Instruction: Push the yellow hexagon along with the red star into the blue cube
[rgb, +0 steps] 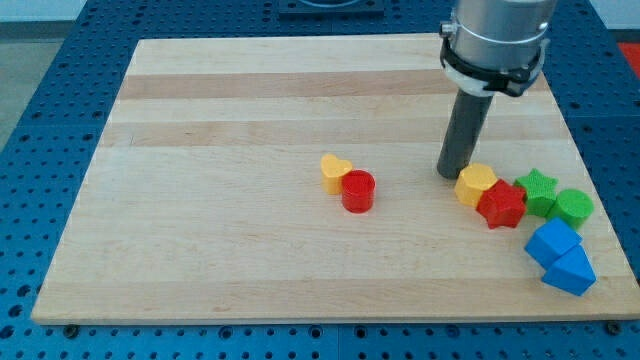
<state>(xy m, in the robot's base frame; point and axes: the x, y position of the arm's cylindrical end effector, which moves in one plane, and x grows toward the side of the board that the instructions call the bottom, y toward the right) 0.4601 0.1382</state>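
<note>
A pale wooden board (250, 120) of glued planks lies on a blue perforated table (40, 60), filling most of the camera view. Above the board's right part hangs the grey metal arm housing (497, 40), from which a straight dark rod (464, 135) drops to the wood. The arm carries no pincer, so nothing spreads or pinches; my tip (452, 176) rests on the board just to the view's left of the yellow hexagon block (476, 184), about touching its edge, though contact cannot be confirmed.

The yellow hexagon serves as landmark for the rest. Lower and to the view's right of it, well apart, sit the blue cube (552, 243) and, touching that cube from below, a blue triangular block (570, 270). Pressed against the hexagon's lower right side is the red star block (501, 206). Beyond the star, to the hexagon's right, lie a green star block (538, 190) and then a green round block (574, 206), side by side. Well to the hexagon's left, near the board's middle, a red cylinder (358, 190) touches a yellow heart-shaped block (335, 171).
</note>
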